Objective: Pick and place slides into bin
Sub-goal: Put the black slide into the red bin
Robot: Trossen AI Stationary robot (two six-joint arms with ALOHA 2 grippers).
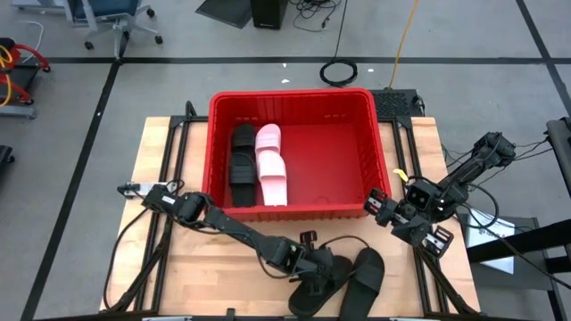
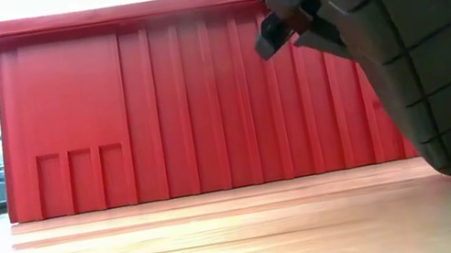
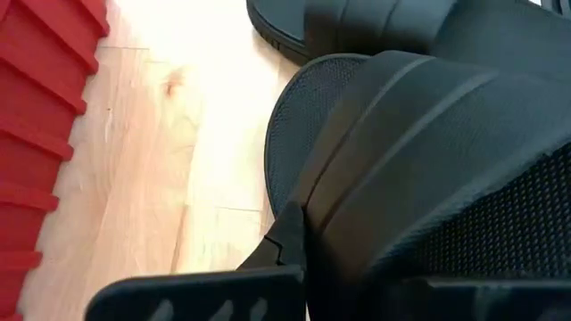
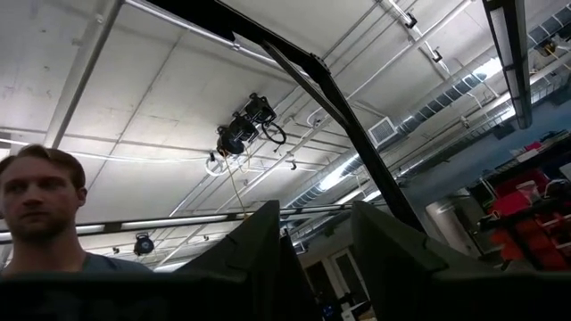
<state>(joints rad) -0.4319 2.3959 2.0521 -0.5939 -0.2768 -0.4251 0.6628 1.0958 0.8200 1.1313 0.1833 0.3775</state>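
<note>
- Left gripper (image 1: 314, 267) is down at the front of the table, right on the nearer of two black slides (image 1: 314, 287). Its wrist view shows a finger (image 3: 196, 296) against the edge of that slide's broad strap (image 3: 428, 169), but whether the fingers have clamped on it I cannot tell.
- Second black slide (image 1: 366, 275) lies just beside the first, on the side away from the left arm, both pointing roughly toward the bin.
- Bin (image 1: 375, 134), the red crate, sits behind these slides at the table's middle. It already holds two black slides (image 1: 242, 156) and two pink ones (image 1: 272, 165), lined up along its left side.
- Right gripper (image 1: 385, 209) waits by the bin's front right corner, tilted up toward the ceiling, its fingers apart and empty. A person shows in its wrist view.
- By my judgement the left arm is the nearer one, so the carry runs straight back from the front edge and up over the bin's front wall (image 2: 183, 97).
</note>
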